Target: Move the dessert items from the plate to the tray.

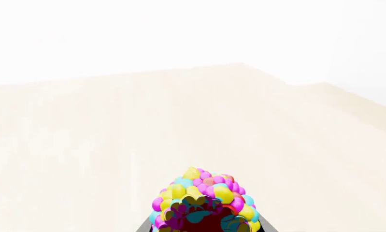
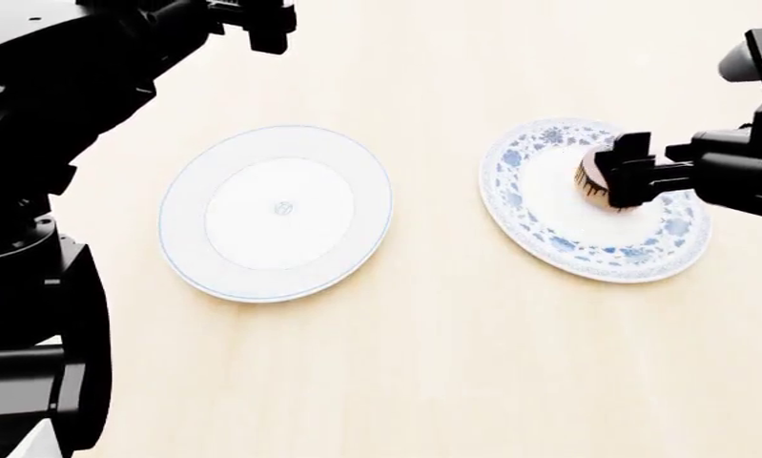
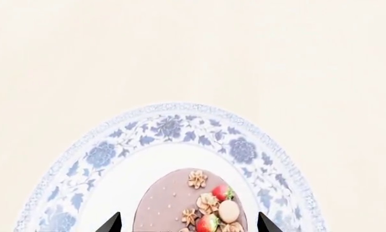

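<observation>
Right wrist view is showing us the chocolate cake (image 3: 196, 205) sitting on the blue-patterned plate (image 3: 173, 128), between our right gripper (image 3: 188, 223)'s spread jaws — not yet clamped. Our left gripper (image 1: 206, 227) is grasping the candy ball (image 1: 204, 200), raised well apart.

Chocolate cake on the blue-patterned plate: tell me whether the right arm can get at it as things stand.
Probably yes. The right pincer already sits at the chocolate cake on the patterned plate, a fingertip on each side, with nothing else in the way.
</observation>
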You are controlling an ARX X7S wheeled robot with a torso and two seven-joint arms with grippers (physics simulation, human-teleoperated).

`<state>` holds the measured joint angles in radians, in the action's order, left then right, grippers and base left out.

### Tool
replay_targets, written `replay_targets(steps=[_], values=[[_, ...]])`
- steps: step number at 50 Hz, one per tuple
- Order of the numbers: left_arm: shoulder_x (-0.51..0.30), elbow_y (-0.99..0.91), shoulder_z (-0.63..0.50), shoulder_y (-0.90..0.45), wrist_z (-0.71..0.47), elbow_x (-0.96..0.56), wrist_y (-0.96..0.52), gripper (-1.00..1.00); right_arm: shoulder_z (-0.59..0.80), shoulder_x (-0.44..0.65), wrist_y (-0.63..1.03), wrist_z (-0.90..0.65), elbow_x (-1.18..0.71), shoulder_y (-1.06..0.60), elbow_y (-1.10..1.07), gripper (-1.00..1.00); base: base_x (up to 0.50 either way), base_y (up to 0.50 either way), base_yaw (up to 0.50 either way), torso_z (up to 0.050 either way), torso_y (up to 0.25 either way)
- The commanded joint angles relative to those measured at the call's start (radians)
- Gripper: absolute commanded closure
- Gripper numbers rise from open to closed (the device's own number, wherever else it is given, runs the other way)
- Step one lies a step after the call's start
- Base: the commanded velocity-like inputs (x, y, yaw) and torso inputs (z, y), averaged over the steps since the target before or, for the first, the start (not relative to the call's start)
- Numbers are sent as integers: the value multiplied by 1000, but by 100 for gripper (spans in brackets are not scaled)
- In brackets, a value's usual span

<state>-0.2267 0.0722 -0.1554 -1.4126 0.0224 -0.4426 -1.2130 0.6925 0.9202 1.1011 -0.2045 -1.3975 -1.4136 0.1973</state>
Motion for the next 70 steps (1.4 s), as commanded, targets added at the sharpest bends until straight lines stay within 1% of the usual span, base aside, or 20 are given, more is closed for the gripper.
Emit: replay_targets(steps=[1, 20, 52, 53, 70], values=[[6, 3, 7, 4, -1, -6, 1, 100, -4, -5, -15, 12, 7, 25, 3, -100, 0, 0, 0, 0, 0], [2, 4, 5, 6, -3, -16, 2, 100, -16, 14, -35, -5, -18, 75, -14, -100, 0, 0, 0, 0, 0], [4, 8, -9, 12, -9, -29, 7, 100, 7, 5, -88, 59, 30, 124, 37, -100, 0, 0, 0, 0, 0], [4, 9, -9, 12, -9, -29, 7, 100, 7, 5, -88, 59, 31, 124, 37, 100, 0, 0, 0, 0, 0], [1, 13, -10, 13, -13, -34, 17, 100, 9, 15, -69, 47, 30, 103, 9, 100, 1, 0, 0, 0, 0]])
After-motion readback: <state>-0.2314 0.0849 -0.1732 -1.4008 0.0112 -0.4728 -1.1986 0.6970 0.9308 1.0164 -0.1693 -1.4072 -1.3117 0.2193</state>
